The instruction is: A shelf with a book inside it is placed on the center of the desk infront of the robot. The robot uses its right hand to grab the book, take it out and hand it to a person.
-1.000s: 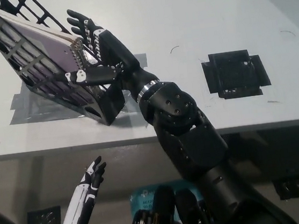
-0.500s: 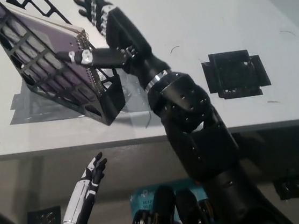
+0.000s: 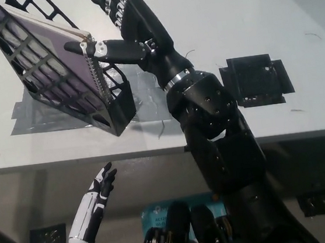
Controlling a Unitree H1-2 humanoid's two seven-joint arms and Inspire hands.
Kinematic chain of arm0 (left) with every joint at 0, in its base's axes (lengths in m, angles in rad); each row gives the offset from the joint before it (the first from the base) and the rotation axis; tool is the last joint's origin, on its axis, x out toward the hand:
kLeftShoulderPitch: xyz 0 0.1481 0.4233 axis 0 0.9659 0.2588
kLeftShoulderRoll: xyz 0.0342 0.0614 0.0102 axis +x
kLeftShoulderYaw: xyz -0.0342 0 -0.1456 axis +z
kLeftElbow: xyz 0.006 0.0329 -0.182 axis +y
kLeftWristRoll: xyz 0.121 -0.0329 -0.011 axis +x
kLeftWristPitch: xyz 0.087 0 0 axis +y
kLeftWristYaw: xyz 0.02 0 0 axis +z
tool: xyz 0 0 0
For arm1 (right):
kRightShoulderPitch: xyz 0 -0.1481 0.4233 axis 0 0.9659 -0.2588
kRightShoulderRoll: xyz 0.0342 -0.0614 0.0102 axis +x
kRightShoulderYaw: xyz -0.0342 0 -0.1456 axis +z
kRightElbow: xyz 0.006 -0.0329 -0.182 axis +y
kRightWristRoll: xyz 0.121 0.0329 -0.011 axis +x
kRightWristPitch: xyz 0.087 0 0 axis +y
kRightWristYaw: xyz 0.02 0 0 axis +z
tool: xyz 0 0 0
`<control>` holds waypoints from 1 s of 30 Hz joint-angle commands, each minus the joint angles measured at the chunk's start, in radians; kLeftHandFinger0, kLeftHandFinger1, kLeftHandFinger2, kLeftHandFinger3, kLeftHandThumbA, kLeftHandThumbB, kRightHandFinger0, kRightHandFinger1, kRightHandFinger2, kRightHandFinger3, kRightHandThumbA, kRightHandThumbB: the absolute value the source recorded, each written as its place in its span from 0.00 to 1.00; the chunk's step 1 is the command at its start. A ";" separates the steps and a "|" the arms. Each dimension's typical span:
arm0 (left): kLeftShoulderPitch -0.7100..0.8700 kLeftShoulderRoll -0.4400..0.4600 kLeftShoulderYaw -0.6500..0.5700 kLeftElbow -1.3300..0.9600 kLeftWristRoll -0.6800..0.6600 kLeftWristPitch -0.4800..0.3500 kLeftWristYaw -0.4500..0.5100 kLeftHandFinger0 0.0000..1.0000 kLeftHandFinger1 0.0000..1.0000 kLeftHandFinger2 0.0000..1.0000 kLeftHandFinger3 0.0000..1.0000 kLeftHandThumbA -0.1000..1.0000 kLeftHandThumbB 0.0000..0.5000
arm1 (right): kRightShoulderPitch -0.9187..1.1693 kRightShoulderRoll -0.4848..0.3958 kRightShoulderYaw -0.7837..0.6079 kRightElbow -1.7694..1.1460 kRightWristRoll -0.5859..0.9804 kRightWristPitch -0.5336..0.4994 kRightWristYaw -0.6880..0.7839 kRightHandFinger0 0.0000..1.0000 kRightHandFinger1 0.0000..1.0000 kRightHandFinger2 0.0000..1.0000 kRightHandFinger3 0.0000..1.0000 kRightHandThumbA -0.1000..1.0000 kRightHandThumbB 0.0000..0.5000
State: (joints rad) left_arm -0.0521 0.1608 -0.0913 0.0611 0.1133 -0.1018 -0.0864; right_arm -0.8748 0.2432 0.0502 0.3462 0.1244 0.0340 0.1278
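The purple-covered spiral-bound book (image 3: pixel 46 55) sits inside the black open-lattice plastic shelf (image 3: pixel 53 87), which stands tilted on the white tabletop (image 3: pixel 226 8) at the upper left of the head view. The book's wire binding runs down its right edge, at the shelf's open side, and its cover shows through the lattice bars.

The black right hand (image 3: pixel 113 24) is at the shelf's open side. One finger lies across the upper end of the book's spine, with its tip on the cover near the top corner. The remaining fingers extend upward and apart behind the shelf, toward the top edge of the picture. The hand is not clenched; whether the hidden fingers press on the back of the book cannot be determined, so a completed grasp cannot be confirmed. The black right arm rises from the bottom right and crosses the front edge of the tabletop.

The shelf base rests on a patch of grey tape (image 3: pixel 38 115) stuck to the tabletop. To the right, well apart from the shelf, a square of black tape (image 3: pixel 256 80) marks the tabletop surface.

The white left hand (image 3: pixel 95 202) hangs below the tabletop edge at the lower left, released, fingers extended and holding nothing.
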 commanded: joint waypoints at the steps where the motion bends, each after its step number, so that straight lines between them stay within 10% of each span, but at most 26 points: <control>1: -0.011 0.018 0.005 -0.016 -0.003 -0.020 -0.014 1.00 1.00 1.00 1.00 1.00 0.59 | -0.024 0.028 0.013 0.032 0.022 -0.004 0.020 1.00 1.00 1.00 1.00 1.00 0.71; 30: -0.026 0.019 -0.001 -0.031 -0.012 0.022 -0.031 1.00 1.00 1.00 1.00 1.00 0.63 | -0.043 0.062 0.040 0.209 0.058 0.013 0.129 1.00 1.00 1.00 1.00 1.00 0.67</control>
State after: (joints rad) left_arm -0.0655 0.1655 -0.0930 0.0610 0.1032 -0.0925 -0.0979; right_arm -0.8695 0.2793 0.0734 0.5510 0.1601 0.0472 0.2065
